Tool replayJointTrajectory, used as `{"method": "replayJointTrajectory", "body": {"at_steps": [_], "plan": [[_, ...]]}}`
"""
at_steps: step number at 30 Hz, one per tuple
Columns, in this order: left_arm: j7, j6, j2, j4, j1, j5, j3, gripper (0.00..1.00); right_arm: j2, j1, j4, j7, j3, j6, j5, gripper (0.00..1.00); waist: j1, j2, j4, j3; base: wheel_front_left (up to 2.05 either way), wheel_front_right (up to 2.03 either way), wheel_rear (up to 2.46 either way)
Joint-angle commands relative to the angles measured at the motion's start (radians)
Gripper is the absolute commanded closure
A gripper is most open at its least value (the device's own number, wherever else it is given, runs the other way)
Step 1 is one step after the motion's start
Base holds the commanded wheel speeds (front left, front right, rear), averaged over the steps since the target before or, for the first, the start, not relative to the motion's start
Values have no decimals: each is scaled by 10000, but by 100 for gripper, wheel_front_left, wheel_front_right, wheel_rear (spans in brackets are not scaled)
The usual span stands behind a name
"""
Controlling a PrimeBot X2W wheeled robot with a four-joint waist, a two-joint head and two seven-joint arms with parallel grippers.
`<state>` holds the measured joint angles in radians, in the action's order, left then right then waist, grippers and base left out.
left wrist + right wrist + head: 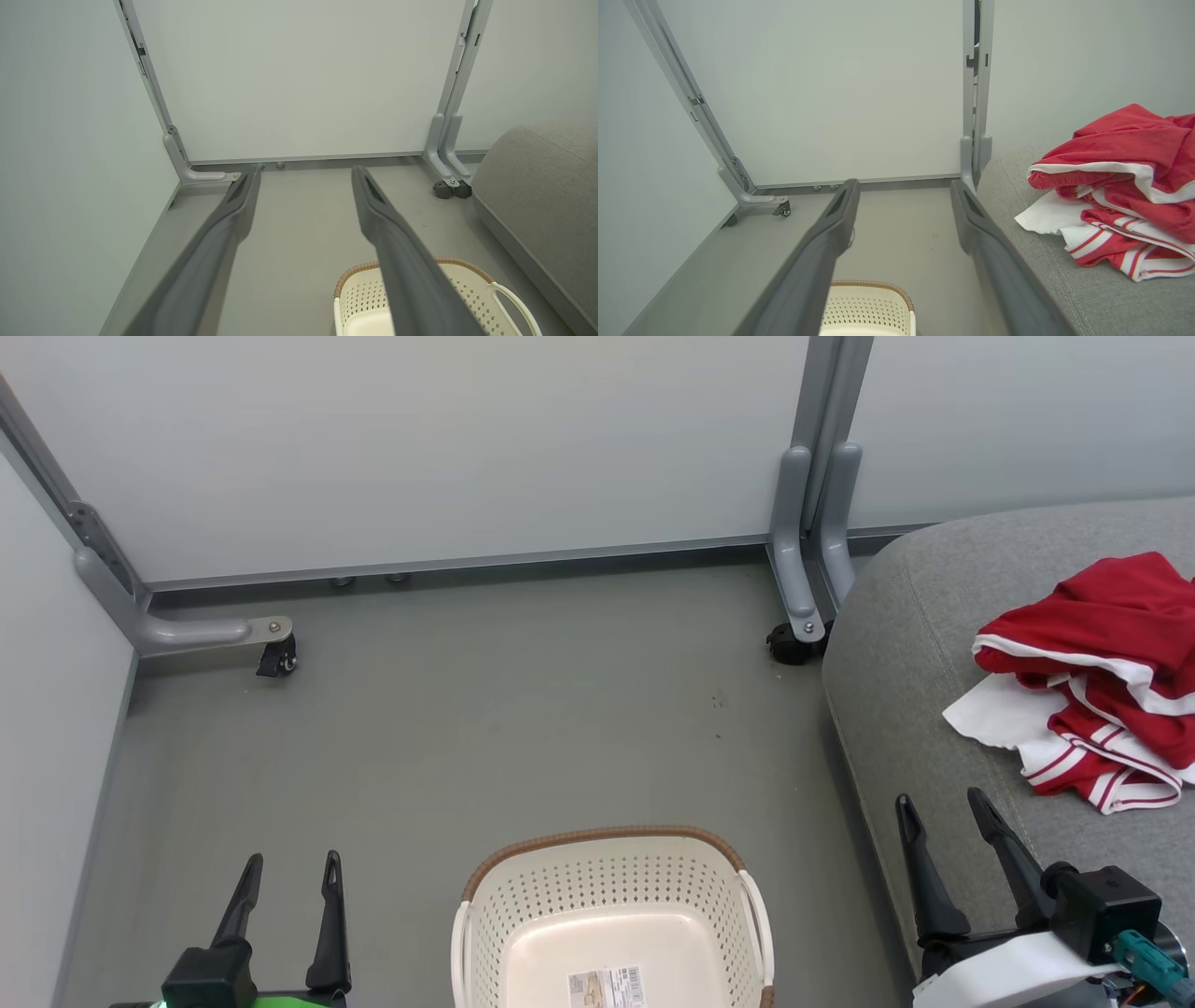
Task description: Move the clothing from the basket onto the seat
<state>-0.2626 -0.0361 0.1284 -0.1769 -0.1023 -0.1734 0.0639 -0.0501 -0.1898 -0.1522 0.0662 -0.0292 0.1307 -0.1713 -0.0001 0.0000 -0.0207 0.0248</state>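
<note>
1. Two tools sit low in my head view: the left tool (292, 859) over the grey floor (467, 728), the right tool (939, 798) at the near edge of the seat (915, 663).
2. I see both with their fingers spread apart and nothing held between them.
3. I see the clothing (1111, 681) heaped on the seat, beyond the right tool and not touching it.
4. I see the basket (607, 887) standing on the floor between the two tools, its bottom bare around a label sticker (607, 987).
</note>
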Motion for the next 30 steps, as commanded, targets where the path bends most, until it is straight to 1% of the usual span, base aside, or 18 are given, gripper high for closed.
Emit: {"method": "replayJointTrajectory", "body": {"at_steps": [1, 8, 9, 11, 19, 30], "plan": [[-31, -69, -49, -44, -150, 97, -69, 0, -8, -143, -24, -19, -16, 1, -37, 0, 1, 0, -10, 15, 0, 0, 0], [-31, -185, -155, -140, -155, 257, -129, 0, -9, -87, 0, -21, -23, 1, -86, 0, 1, 0, -7, 70, 0, 0, 0], [8, -150, -163, -201, -46, 121, -77, 100, 6, -18, 81, -31, -36, 0, -48, 100, 1, 0, -10, 72, 0, 0, 0], [86, -161, -192, -337, 5, -26, -114, 100, 17, -58, 160, -3, -88, 0, -181, 100, 1, 0, -9, 69, 0, 0, 0], [540, -249, -256, -412, 280, -1622, -335, 100, -108, 278, 542, -95, -40, 0, -1924, 100, 1, 0, 7, 47, 0, 0, 0], [984, -359, -330, -399, 535, -3535, -520, 100, -227, 730, 1081, -215, 3, 0, -3943, 100, 1, 0, 24, 17, 0, 0, 0]]}}
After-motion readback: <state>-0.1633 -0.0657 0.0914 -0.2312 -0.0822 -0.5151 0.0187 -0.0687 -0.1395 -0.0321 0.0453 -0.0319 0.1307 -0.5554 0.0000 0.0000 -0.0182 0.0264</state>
